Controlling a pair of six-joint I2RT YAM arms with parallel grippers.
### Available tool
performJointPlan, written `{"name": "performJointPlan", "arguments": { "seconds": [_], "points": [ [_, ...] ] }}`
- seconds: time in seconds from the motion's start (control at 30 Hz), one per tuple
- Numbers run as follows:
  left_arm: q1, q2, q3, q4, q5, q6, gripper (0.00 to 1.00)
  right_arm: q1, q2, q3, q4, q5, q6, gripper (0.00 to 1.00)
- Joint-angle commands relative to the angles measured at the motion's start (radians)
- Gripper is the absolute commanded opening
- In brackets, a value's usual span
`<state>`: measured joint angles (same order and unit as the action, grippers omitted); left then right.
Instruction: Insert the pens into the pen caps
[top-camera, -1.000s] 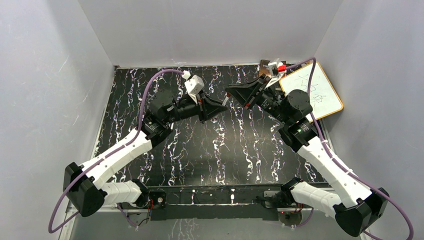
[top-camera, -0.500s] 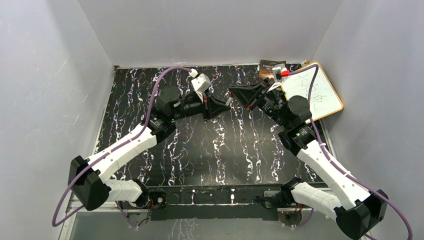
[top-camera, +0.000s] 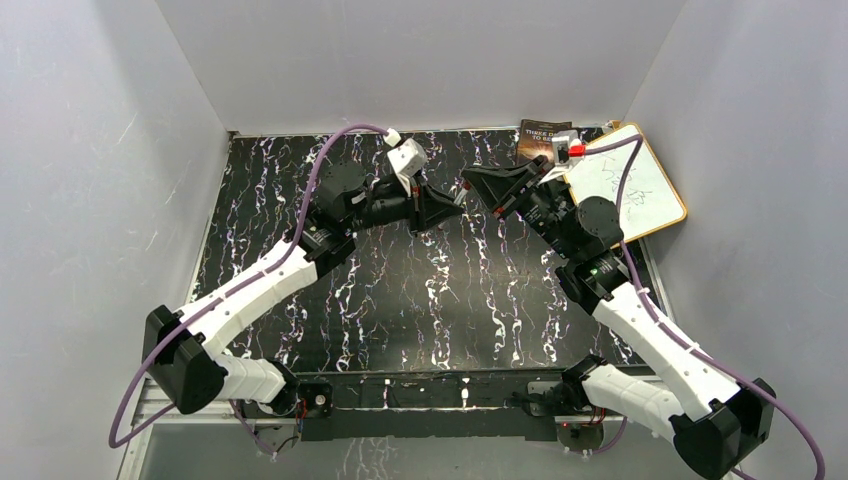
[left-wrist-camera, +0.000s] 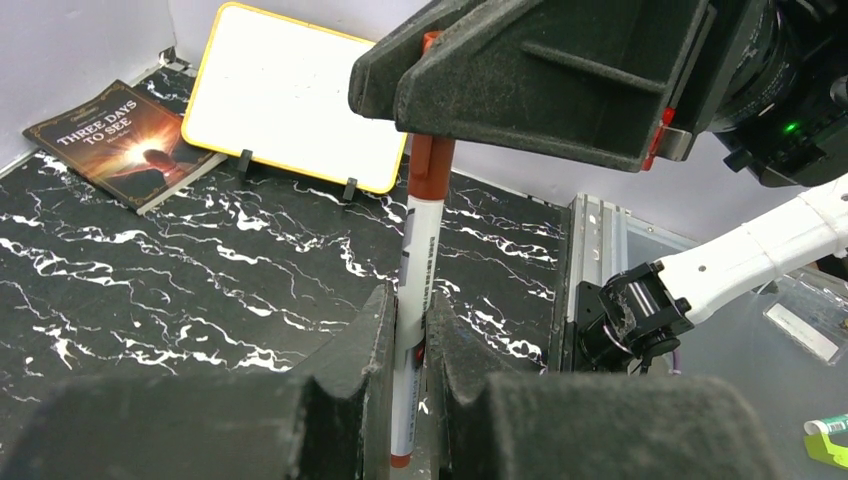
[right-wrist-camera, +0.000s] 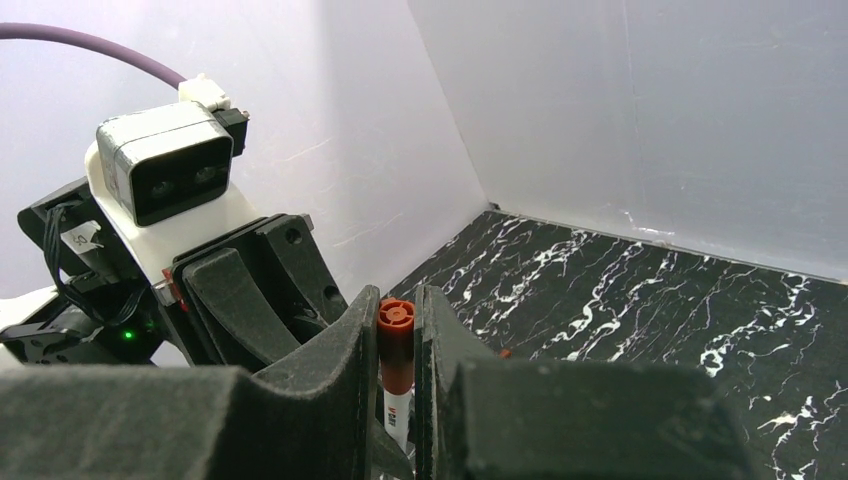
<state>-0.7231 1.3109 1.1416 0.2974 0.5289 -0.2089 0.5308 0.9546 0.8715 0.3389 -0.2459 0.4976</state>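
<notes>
A slim white pen (left-wrist-camera: 415, 270) stands between the shut fingers of my left gripper (left-wrist-camera: 405, 310). Its upper end sits in a reddish-brown cap (left-wrist-camera: 431, 170). My right gripper (right-wrist-camera: 397, 300) is shut on that cap (right-wrist-camera: 396, 345), and the white pen barrel (right-wrist-camera: 397, 415) shows just below it. In the top view the left gripper (top-camera: 452, 205) and right gripper (top-camera: 470, 184) meet tip to tip above the back middle of the table. The pen is barely visible there. The other pens are not in view. A tiny reddish bit (right-wrist-camera: 503, 352), perhaps a cap, lies on the table.
A brown book (top-camera: 538, 135) lies at the back right and also shows in the left wrist view (left-wrist-camera: 120, 140). A yellow-framed whiteboard (top-camera: 630, 180) leans beside it, seen too in the left wrist view (left-wrist-camera: 300, 100). Grey walls enclose the black marbled table (top-camera: 420, 290).
Both grippers have shifted a little to the right and toward the back, still joined at the pen and cap. The left arm has stretched further forward.
</notes>
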Motion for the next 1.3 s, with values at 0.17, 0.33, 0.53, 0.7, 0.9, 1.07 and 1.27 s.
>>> {"name": "performJointPlan", "arguments": {
  "seconds": [0.17,0.33,0.53,0.7,0.9,1.07,1.27],
  "points": [
    [0.044,-0.008,0.184,0.321,-0.124,-0.022,0.0,0.097,0.038,-0.131,-0.245,-0.188,0.007,0.0],
    [0.044,-0.007,0.187,0.323,-0.132,-0.021,0.0,0.122,0.053,-0.16,-0.235,-0.172,0.007,0.0],
    [0.046,-0.003,0.205,0.321,-0.147,-0.012,0.0,0.136,0.065,-0.176,-0.233,-0.17,0.004,0.0],
    [0.051,0.005,0.218,0.339,-0.157,-0.019,0.0,0.147,0.06,-0.211,-0.229,-0.172,0.015,0.0],
    [0.054,0.009,0.235,0.349,-0.166,-0.022,0.0,0.158,0.049,-0.239,-0.235,-0.165,0.022,0.0],
    [0.057,0.016,0.25,0.352,-0.168,-0.021,0.0,0.174,0.062,-0.255,-0.232,-0.158,0.026,0.0],
    [0.062,0.022,0.267,0.356,-0.174,-0.02,0.0,0.198,0.085,-0.282,-0.208,-0.15,0.035,0.0]
  ]
}}
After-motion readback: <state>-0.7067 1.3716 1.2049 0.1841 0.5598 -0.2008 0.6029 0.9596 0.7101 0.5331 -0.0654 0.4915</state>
